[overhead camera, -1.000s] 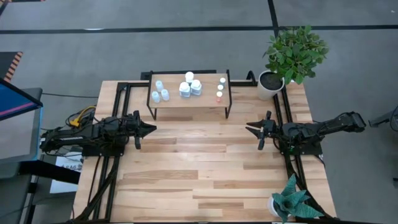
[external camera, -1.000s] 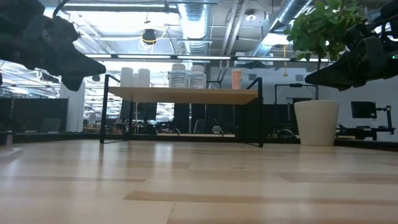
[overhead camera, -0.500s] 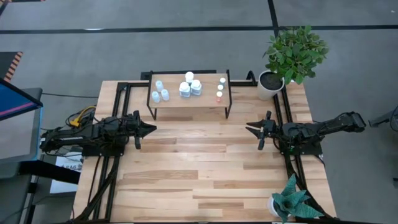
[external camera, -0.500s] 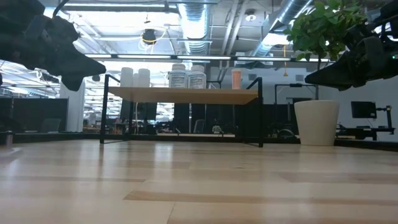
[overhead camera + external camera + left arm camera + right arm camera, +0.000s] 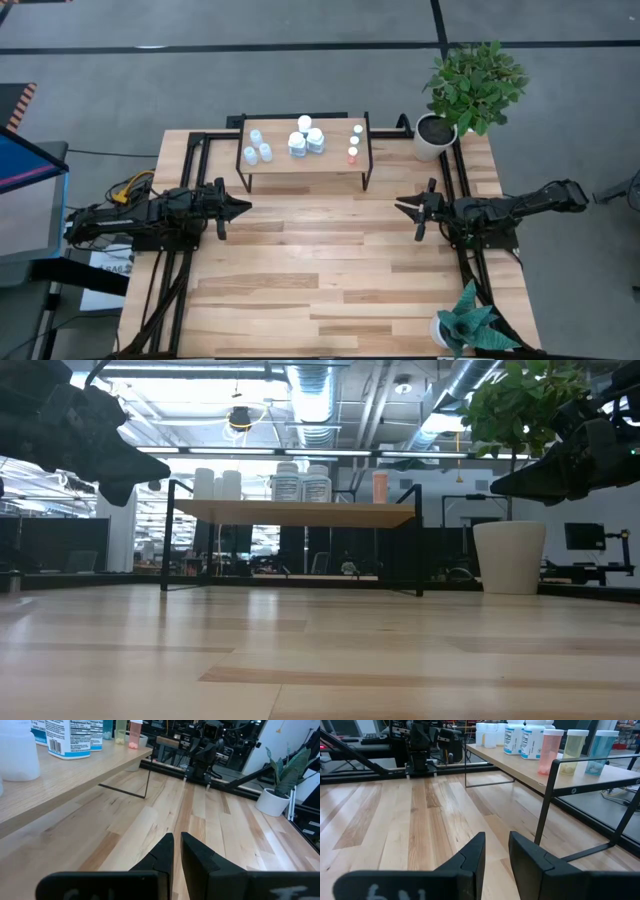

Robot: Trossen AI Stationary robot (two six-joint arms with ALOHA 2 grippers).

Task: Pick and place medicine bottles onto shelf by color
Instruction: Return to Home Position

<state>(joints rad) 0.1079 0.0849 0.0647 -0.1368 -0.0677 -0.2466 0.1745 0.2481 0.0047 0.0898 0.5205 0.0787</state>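
Observation:
The shelf (image 5: 305, 160) stands on its black legs at the table's far middle. All the medicine bottles in view stand on its top: pale-blue ones (image 5: 256, 147) at the left, white labelled ones (image 5: 305, 138) in the middle, small orange and pale ones (image 5: 354, 142) at the right. My left gripper (image 5: 245, 207) hovers shut at the table's left side, pointing level toward the right. My right gripper (image 5: 400, 206) hovers partly open at the right side, pointing left. Neither has anything between its fingers, as the wrist views show for my left gripper (image 5: 176, 851) and my right gripper (image 5: 496, 851).
A leafy plant in a white pot (image 5: 470, 90) stands at the far right corner. A smaller spiky plant (image 5: 468, 325) stands at the near right corner. Black frame rails (image 5: 180, 290) run along both table sides. Bare planks (image 5: 320, 260) lie between the grippers.

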